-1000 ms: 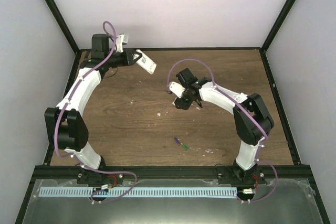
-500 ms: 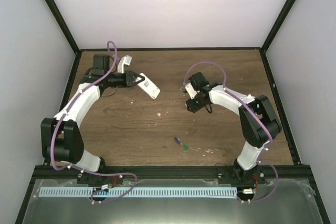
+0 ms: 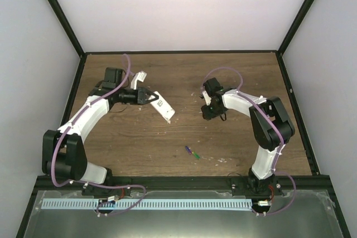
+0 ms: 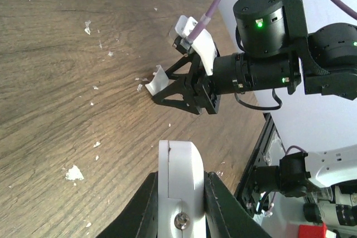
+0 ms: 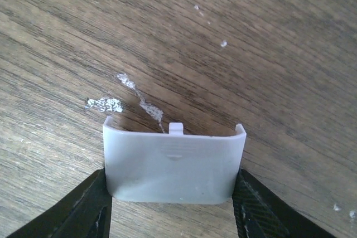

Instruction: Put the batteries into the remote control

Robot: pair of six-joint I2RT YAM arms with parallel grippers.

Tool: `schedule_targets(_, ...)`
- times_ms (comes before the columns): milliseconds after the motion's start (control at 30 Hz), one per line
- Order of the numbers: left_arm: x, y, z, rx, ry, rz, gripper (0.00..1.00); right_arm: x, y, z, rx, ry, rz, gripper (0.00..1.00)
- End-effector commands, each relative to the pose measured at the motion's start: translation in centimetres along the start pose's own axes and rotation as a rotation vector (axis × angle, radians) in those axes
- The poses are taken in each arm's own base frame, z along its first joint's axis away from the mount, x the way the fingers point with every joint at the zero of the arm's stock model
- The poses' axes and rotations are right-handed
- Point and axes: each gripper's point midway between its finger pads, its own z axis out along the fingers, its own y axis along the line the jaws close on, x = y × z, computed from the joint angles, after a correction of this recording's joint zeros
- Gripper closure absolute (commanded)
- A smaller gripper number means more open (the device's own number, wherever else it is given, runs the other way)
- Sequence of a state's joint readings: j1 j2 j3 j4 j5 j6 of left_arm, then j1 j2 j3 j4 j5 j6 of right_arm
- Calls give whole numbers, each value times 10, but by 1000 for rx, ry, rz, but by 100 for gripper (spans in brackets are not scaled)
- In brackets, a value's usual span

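Note:
My left gripper (image 3: 149,98) is shut on the remote control (image 3: 163,107), a white flat bar held in the air over the table's left half. In the left wrist view the remote control (image 4: 179,171) stands edge-on between the black fingers (image 4: 146,207). My right gripper (image 3: 211,113) hangs low over the wood at centre right and is opening around a small white square piece (image 5: 174,166), which both fingers touch. The same piece (image 4: 157,79) points down close to the table in the left wrist view. The batteries, one purple-blue (image 3: 188,149) and one green (image 3: 196,155), lie end to end near the front.
White flecks (image 5: 104,104) dot the wooden table (image 3: 134,137). Black frame rails (image 3: 293,90) and pale walls bound the table on three sides. A grey shelf with a white slotted strip (image 3: 145,204) runs along the front behind the arm bases.
The left arm has brought the remote control from the back left corner toward the front and middle. The right gripper has shifted right with the white piece and sunk closer to the wood.

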State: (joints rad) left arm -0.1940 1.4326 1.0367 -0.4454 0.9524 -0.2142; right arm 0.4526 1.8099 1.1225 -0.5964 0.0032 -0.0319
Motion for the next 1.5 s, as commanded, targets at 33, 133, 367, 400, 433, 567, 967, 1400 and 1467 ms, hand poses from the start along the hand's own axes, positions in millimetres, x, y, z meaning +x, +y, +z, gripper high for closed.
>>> schedule_targets(33,3,-14,-3,37,-2,56,100,10,-8,3,25,31,31,45)
schedule_targets(133,1,-15,-3,36,-7,65,100,5,-8,-5,24,3,24,41)
schedule_targets(367,-4,-12,0,46,-24,59,100,-3,-9,-31,36,-54,0,36)
schedule_targets(400,-4,-11,1,47,-28,54,100,-5,-8,-35,34,-60,-4,37)
schedule_targets(433,-4,-10,1,47,-32,47,100,-6,-7,-39,30,-65,-8,37)
schedule_targets(567,-3,1,0,28,-78,-1,100,-11,10,-57,16,-96,-36,39)
schedule_targets(967,6,28,-27,-30,-311,-196,100,14,104,-56,-135,-36,-134,54)
schedule_targets(1400,48,24,-55,-56,-486,-313,100,56,168,-49,-249,74,-208,60)
schedule_targets(1467,53,24,-58,-61,-504,-322,100,66,175,-47,-258,100,-219,60)
